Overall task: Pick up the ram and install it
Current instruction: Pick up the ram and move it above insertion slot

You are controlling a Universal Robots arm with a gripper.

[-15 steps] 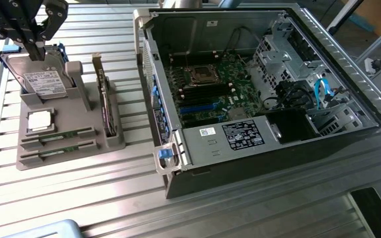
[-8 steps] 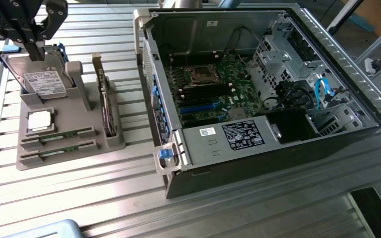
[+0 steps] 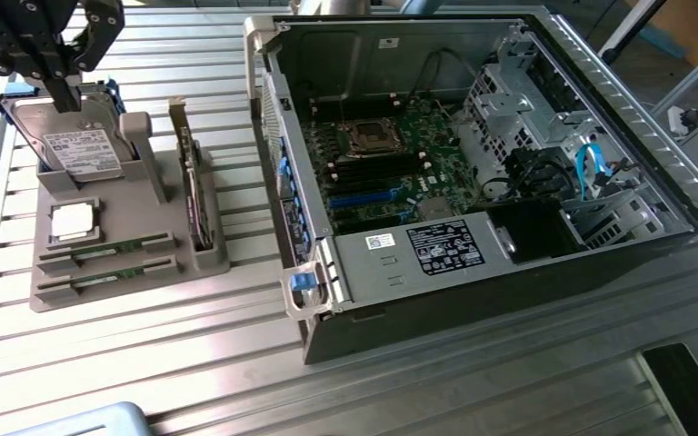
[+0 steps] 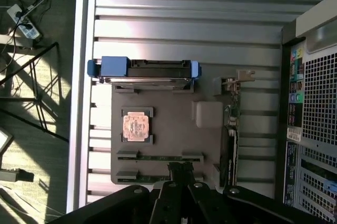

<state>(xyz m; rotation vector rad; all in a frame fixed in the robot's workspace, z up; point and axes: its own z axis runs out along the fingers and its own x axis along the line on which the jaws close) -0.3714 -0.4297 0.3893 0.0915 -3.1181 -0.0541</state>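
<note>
Gripper (image 3: 68, 91) (image 4: 181, 170) hovers high above the gray holder (image 3: 143, 218), fingertips pinched narrow, carrying nothing. The ram (image 3: 116, 245) (image 4: 158, 156) sits slotted by the holder's front edge, slatted table (image 3: 204, 345) beyond.

The claw (image 4: 181, 170) hides part of one ram (image 4: 152, 174).

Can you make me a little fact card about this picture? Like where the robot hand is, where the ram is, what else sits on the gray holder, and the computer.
gripper: up above the gray holder, not touching the ram
ram sticks: two, lying in slots at one end of the holder, not installed
hard drive: at the holder's other end
CPU: between the hard drive and the ram sticks
expansion card: upright, on the holder's side nearer the computer
computer case: open, on the exterior view's right, motherboard showing
</note>
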